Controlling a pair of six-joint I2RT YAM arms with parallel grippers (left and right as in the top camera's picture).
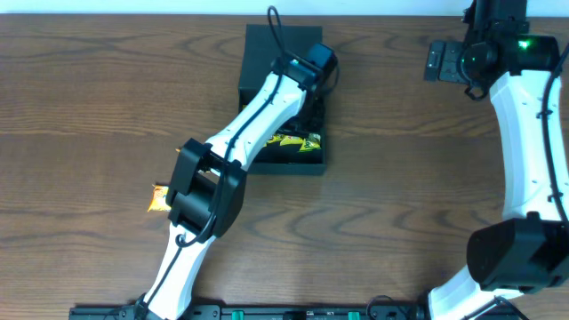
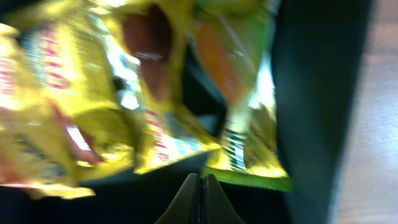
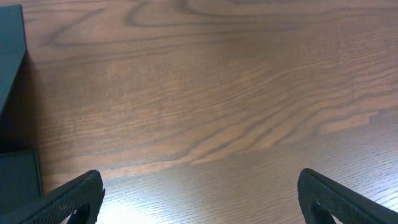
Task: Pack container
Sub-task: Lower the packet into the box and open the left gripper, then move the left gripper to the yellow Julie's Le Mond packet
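left arm (image 1: pixel 265 108) hides most of the container (image 1: pixel 263 46).

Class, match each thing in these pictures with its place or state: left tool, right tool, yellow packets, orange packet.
Column one:
1. left tool
2. right tool
3. yellow packets
4. orange packet

Column two:
A. on the table, outside the box
B. open
C. shut
D. inside the box

Pairs: 1-C, 2-B, 3-D, 4-A
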